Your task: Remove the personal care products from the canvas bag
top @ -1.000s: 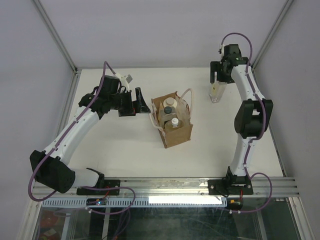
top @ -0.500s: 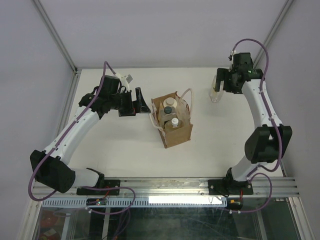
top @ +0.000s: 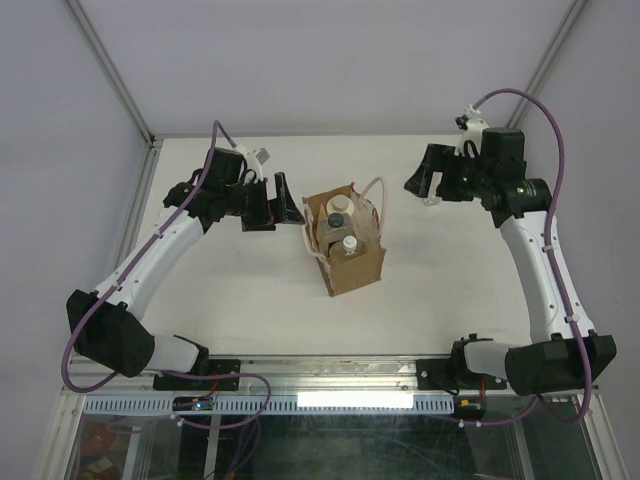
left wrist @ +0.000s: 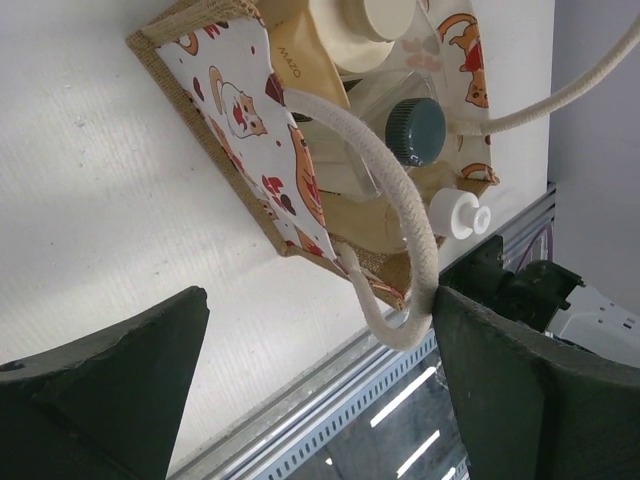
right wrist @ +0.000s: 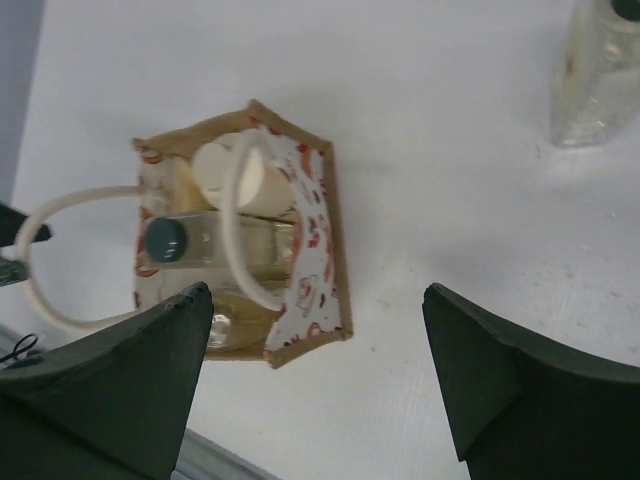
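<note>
Okay, right claw [top: 424,186] has let go. A second ago it was down on the clear squarish bottle [right wrist: 598,72] at the far right of the white table [top: 230,290]. Now it has swung back toward the tan-brown boxy canvas bag [top: 352,262], jaws wide apart with nothing in them. That bottle stands on the table well apart from the bag, so I count one out, three to go. Bag hasn't shifted.

Left claw [top: 279,208] is also spread wide and empty, just left of the bag, and has barely moved. The cream rope handle [left wrist: 395,190] loops across in front of it.

Inside the bag, packed together:
- wide whitish bottle with flat cream cap [left wrist: 372,22]
- second clear bottle with dark ribbed cap [left wrist: 414,130]
- slim amber bottle with small white cap [left wrist: 459,213]

Bag is coarse weave outside, with a pale panel printed with orange cartoon animals. The handles are floppy, so I'd call them a snag risk. Caps look like smooth hard plastic. My guess is the dark ribbed cap is the easiest next grab.
</note>
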Controlling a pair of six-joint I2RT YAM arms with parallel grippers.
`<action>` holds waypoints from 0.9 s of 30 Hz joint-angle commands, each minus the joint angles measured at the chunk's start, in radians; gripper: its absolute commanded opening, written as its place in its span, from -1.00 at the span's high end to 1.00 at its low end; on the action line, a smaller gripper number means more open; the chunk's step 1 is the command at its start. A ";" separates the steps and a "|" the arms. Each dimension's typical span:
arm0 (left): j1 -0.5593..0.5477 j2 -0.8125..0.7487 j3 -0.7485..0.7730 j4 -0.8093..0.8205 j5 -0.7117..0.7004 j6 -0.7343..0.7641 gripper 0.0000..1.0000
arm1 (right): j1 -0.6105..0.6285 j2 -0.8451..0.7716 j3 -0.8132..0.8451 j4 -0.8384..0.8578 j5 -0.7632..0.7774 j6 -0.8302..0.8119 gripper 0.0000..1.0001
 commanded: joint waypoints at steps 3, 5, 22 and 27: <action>-0.006 -0.013 0.005 0.063 0.043 -0.030 -0.86 | 0.124 -0.022 0.121 0.110 -0.192 -0.037 -0.74; -0.005 -0.017 -0.003 0.067 0.046 -0.032 -0.86 | 0.181 -0.011 0.127 0.127 -0.206 -0.062 -0.68; -0.005 -0.054 -0.018 0.067 0.034 -0.030 -0.86 | 0.508 0.172 0.200 0.005 -0.275 -0.714 -0.66; -0.005 -0.081 -0.031 0.067 0.017 -0.030 -0.86 | 0.529 0.232 0.236 -0.106 -0.292 -1.009 -0.67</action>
